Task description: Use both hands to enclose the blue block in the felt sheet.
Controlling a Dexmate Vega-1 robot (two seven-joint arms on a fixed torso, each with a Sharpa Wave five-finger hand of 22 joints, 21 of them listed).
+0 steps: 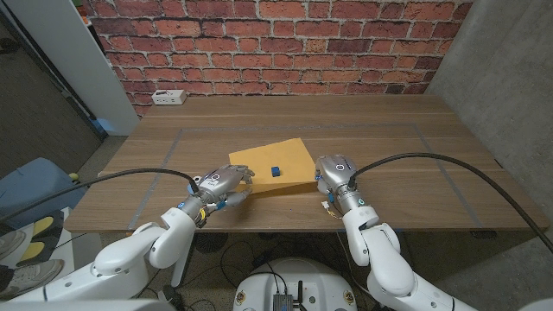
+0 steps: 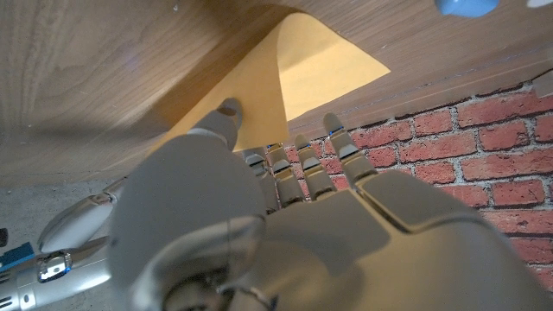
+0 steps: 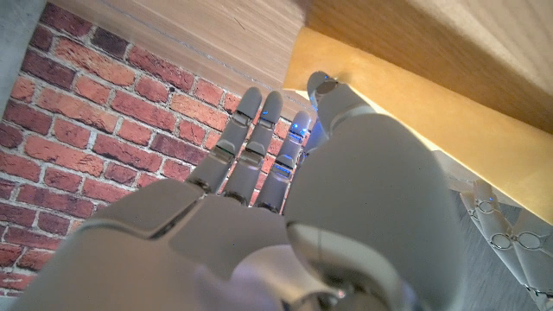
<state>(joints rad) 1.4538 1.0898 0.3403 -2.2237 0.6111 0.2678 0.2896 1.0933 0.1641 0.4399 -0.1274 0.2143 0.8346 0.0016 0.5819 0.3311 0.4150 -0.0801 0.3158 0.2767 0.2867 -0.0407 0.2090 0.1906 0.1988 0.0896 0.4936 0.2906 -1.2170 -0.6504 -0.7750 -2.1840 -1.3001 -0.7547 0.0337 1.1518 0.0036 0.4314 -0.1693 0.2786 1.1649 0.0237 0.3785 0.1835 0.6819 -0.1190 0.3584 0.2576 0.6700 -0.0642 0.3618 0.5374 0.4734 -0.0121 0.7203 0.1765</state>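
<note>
the felt sheet lies on the desk near the front edge, its near edge lifted and bent up, and the blue block sits on it, a little near of its middle. your left robot hand is at the sheet's near left corner, fingers spread, with the thumb touching the felt in its wrist view; it holds that corner. your right robot hand stands at the sheet's right edge, fingers mostly closed, pinching the near right corner.

expect the felt to be light, soft and floppy, so it will sag and may slide on the smooth wood when you push it. pinch it at the edges or corners, one side per hand, and fold each flap over. the block looks small, light and hard; it could roll or shift if you tug the sheet fast.
</note>
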